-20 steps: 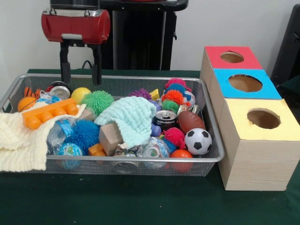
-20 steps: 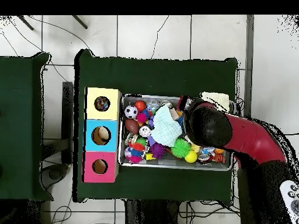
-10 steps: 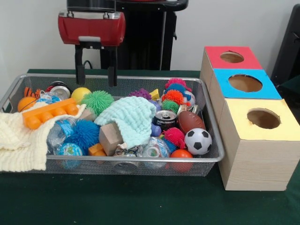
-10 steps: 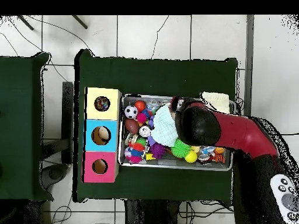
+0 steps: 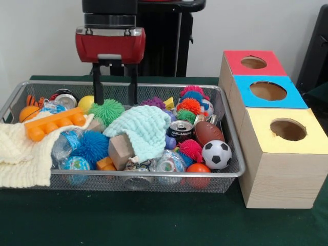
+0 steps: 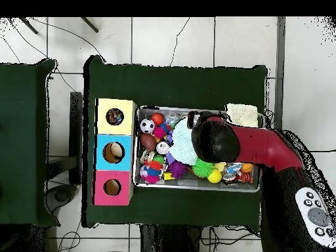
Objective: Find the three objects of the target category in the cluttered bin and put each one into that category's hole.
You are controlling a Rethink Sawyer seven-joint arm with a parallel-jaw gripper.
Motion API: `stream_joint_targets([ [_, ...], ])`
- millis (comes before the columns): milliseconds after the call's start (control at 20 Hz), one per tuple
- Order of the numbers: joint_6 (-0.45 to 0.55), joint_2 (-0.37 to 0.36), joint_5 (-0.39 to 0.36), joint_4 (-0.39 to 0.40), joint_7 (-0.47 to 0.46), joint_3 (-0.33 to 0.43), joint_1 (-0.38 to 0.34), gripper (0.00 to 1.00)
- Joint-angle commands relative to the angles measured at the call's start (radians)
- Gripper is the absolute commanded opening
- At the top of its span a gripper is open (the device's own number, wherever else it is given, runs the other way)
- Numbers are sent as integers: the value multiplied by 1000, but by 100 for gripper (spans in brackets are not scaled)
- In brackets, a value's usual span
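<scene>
A red-and-black robot arm hangs over a wire mesh bin (image 5: 231, 154) crowded with toys, its gripper (image 5: 115, 101) in the upper left of the front view with its two black fingers (image 5: 97, 84) held apart and nothing between them. The fingertips sit just above a green spiky ball (image 5: 107, 110) and the upper edge of a mint-green knitted cloth (image 5: 146, 128) draped across the middle of the bin; whether they touch either one cannot be told.

At the left of the frame a cream knitted cloth (image 5: 20, 156) spills over the bin's rim, with an orange toy brick (image 5: 54, 123) lying on it. A blue spiky ball (image 5: 94, 145) and a wooden block (image 5: 121, 150) lie toward the bin's lower edge. To the right of the mint cloth are a drinks can (image 5: 180, 130), a brown toy football (image 5: 208, 132), a soccer ball (image 5: 216, 154) and a pink spiky ball (image 5: 191, 148); more spiky balls in orange, blue and pink cluster (image 5: 191, 101) toward the bin's upper right corner.

Beside the bin, at the right of the frame, stands a row of three wooden boxes, each with a round hole on top: a red-topped box (image 5: 254, 62), a blue-topped box (image 5: 267, 91) and a yellow-topped box (image 5: 287, 129).

In the overhead view the arm (image 6: 262, 147) covers the centre of the bin, and the yellow-topped box's hole shows something dark inside.
</scene>
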Motion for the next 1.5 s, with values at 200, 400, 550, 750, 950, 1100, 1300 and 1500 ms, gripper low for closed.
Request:
stream_joint_targets([
  [200,-7,57,-127,36,-47,19,63,100],
  [400,-19,72,-148,19,-10,-1,100,100],
  [550,-26,92,-160,0,3,-8,116,100],
  [750,-28,107,-166,-14,12,-13,128,100],
  [950,-37,136,-160,-28,7,5,121,100],
  [1100,-49,148,-135,-10,10,31,94,100],
  [1300,-79,149,-142,4,25,26,93,100],
  [1500,-111,166,-135,21,13,61,58,100],
])
